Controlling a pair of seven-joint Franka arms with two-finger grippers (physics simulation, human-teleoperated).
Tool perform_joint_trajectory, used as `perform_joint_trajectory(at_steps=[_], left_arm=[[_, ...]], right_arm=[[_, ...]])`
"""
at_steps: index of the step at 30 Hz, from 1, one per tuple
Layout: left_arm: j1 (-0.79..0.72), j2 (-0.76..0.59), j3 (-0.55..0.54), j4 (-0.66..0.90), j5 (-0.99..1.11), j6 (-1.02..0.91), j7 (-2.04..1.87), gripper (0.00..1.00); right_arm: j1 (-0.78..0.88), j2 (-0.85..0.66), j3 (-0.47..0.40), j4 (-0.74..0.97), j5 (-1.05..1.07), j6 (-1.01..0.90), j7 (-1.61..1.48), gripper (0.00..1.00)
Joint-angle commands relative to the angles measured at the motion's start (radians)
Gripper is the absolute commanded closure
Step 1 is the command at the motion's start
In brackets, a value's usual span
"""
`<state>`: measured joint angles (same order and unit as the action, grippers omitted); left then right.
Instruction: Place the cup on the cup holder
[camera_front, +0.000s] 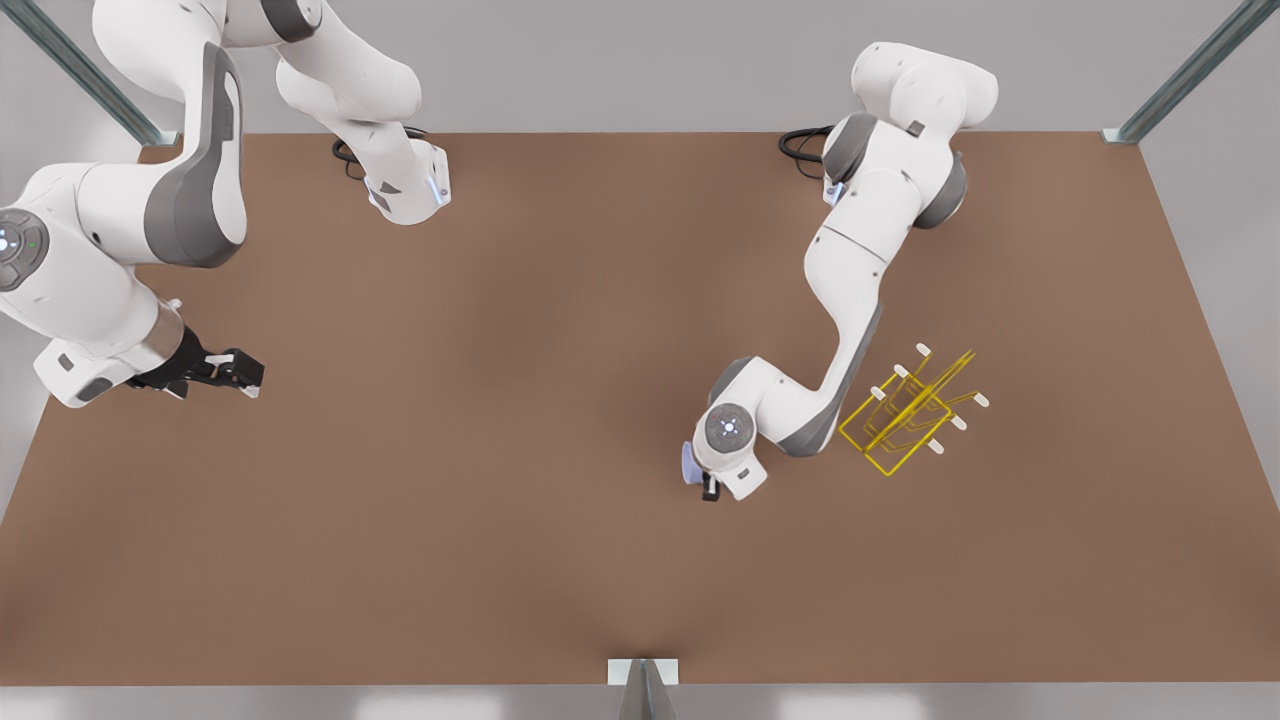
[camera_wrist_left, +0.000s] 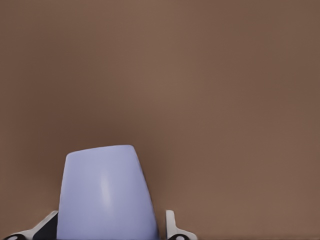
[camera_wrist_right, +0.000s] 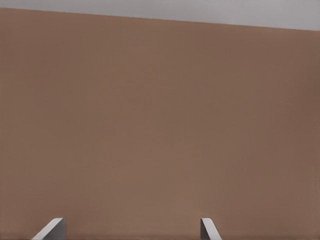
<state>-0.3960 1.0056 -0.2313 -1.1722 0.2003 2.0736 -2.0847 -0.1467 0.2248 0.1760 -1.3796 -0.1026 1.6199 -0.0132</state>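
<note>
The left gripper (camera_front: 702, 478) has its fingers (camera_wrist_left: 171, 226) clamped on the cup (camera_wrist_left: 104, 192) over mid-table (camera_front: 520, 420), near the holder (camera_front: 905, 415). Next comes carrying it across and setting it on a prong. The right gripper (camera_front: 235, 372) waits, fingers apart, by the table's edge.

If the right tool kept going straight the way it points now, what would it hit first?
Probably nothing: beyond the right tool, open, lies only bare table, then the edge. The cup sits in the left tool, elsewhere.

Desk (camera_front: 500, 520): brown, flat, matte surface
Metal struts (camera_front: 1190, 70): at far corners
Bracket (camera_front: 643, 672): near edge, middle
</note>
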Motion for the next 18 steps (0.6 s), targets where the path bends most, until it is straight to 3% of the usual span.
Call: perform_joint_trajectory(at_steps=[1,4,5,6,9,11,15,18], left_arm=[[-0.001,0.005,0.000,0.000,-0.002,0.037,0.078,0.00],[-0.004,0.008,0.000,-0.001,-0.002,0.036,0.089,0.01],[-0.004,0.008,0.000,-0.001,-0.001,0.036,0.095,0.09],[-0.003,0.007,0.000,-0.001,-0.001,0.034,0.109,0.26],[0.002,-0.010,-0.006,-0.001,-0.002,0.016,0.160,0.22],[0.022,-0.074,-0.057,0.009,-0.018,-0.145,0.204,0.22],[0.013,-0.151,-0.071,0.008,-0.007,-0.234,0.198,0.20],[-0.032,-0.206,-0.063,0.009,0.163,-0.449,0.192,0.20]], right_arm=[[0.003,-0.002,0.000,0.001,0.000,-0.003,-0.040,0.00],[-0.002,0.002,-0.001,-0.001,0.000,-0.003,-0.048,0.00],[-0.002,0.005,-0.001,-0.001,0.000,-0.003,-0.048,0.00],[-0.001,0.004,-0.001,0.001,0.000,-0.003,-0.048,0.00],[-0.001,0.005,-0.001,-0.001,-0.002,-0.005,-0.044,0.00],[-0.001,0.005,-0.001,-0.001,-0.002,-0.003,-0.040,0.00],[-0.002,0.005,-0.001,0.001,-0.002,-0.003,-0.045,0.00],[-0.002,0.005,-0.001,-0.001,-0.002,-0.005,-0.044,0.00]])
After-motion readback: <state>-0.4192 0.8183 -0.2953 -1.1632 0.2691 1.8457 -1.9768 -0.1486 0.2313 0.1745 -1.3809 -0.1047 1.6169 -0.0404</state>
